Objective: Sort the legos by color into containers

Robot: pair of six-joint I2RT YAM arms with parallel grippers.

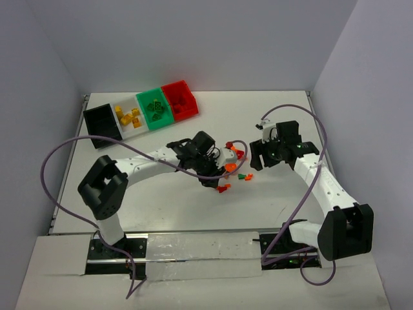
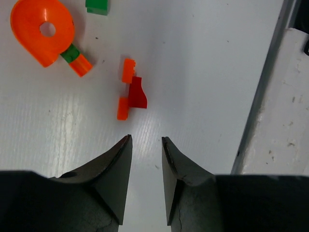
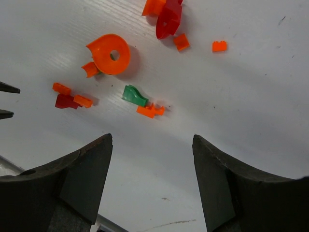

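Four bins stand in a row at the back left: black [image 1: 102, 123], white [image 1: 129, 117] holding yellow pieces, green [image 1: 155, 108] holding green pieces, red [image 1: 179, 100]. Loose legos lie mid-table. My left gripper [image 1: 211, 179] [image 2: 146, 140] is open a little and empty, just short of a dark red piece [image 2: 137, 93] flanked by two orange bits [image 2: 122, 108]. An orange round piece [image 2: 43, 30] and a green piece [image 2: 97, 6] lie beyond. My right gripper [image 1: 258, 155] [image 3: 152, 137] is wide open and empty above the table, near a green piece [image 3: 133, 95] and an orange brick [image 3: 150, 110].
More red and orange pieces [image 3: 168, 19] lie farther off in the right wrist view. The table's raised metal edge [image 2: 263, 92] runs along its front. The left arm's cable [image 1: 58, 155] loops over the left side.
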